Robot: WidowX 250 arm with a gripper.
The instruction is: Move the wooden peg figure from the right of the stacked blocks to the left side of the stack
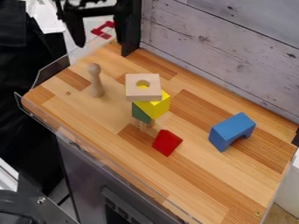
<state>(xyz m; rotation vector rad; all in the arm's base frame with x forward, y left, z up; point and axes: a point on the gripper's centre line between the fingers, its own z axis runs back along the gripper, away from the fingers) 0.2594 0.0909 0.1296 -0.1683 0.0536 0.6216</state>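
I see the wooden worktop (pixel 198 175) in bright, diffuse light that seems to fall from above. The upper face of the blue block (pixel 232 126) looks lighter to me than its arched side, and shadows in mid-frame are soft and faint. Thin glints line the clear rim (pixel 107 162) at lower left; white paper (pixel 45 17) at upper left nearly washes out, while the left edge sinks into near-black.

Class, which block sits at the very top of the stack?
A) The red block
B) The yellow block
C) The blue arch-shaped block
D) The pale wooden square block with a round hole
D: the pale wooden square block rests above the yellow block, with nothing on it.
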